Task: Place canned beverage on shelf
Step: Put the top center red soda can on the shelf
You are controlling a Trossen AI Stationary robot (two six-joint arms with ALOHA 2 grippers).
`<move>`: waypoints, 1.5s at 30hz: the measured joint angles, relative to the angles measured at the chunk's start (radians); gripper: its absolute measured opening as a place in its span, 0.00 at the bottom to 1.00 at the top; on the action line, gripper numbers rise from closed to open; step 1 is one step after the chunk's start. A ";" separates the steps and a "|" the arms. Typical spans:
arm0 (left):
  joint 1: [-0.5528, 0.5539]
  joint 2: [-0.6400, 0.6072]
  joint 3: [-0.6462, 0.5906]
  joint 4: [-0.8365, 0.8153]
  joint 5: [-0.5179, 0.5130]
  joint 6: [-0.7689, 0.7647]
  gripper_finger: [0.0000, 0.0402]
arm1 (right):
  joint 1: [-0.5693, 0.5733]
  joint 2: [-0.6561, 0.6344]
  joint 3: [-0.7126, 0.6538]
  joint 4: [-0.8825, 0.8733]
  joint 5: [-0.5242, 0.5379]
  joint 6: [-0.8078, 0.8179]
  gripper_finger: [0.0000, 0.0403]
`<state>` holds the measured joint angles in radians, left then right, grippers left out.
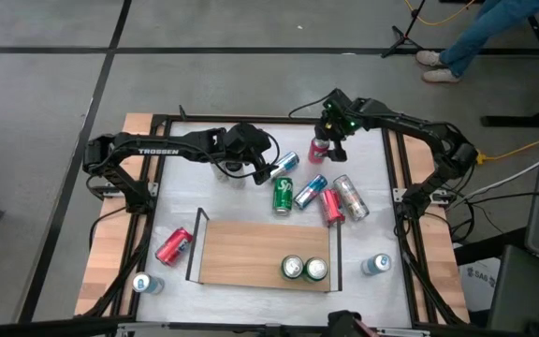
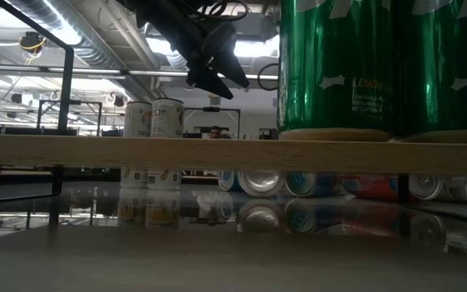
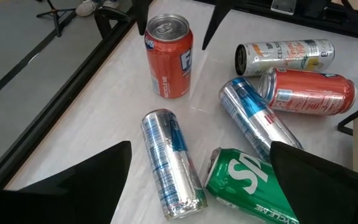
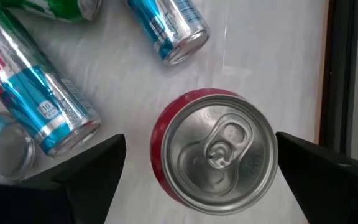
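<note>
Barely begun, judging by the layout: only two green cans (image 1: 304, 269) standing upright on the shelf (image 1: 241, 253), a flat light-brown wooden board with thin black end rails, most of it bare. Left to load: a cluster of smooth metal cylinders lying on the white table (image 1: 363, 201) beyond the shelf, among them a green can (image 1: 283, 196), slim blue-and-silver cans (image 3: 170, 160) and a red one (image 1: 332, 207), plus others scattered around. Right end effector (image 4: 197, 177) fingers spread wide, poised straight above an upright red can (image 4: 213, 152), pull-tab top showing, not yet clamped. Left end effector (image 3: 197, 186) likewise apart, empty, hovering near the lying cans.
</note>
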<state>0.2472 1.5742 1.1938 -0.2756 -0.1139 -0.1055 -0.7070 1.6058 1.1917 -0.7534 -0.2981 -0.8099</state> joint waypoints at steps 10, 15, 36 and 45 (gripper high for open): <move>0.000 0.000 0.000 0.000 0.000 0.000 0.94 | 0.001 0.000 0.000 0.000 0.001 0.020 0.99; 0.000 0.000 0.000 0.000 0.000 0.000 0.94 | 0.001 0.000 0.000 0.000 0.001 0.020 0.99; 0.000 0.000 0.000 0.000 0.000 0.000 0.94 | 0.001 0.049 -0.001 0.004 0.078 0.019 0.95; 0.000 0.000 0.000 0.000 0.000 0.002 0.94 | 0.009 0.049 -0.001 0.004 0.033 0.039 0.72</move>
<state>0.2474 1.5742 1.1938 -0.2756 -0.1139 -0.1032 -0.6977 1.6550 1.1912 -0.7493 -0.2656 -0.7711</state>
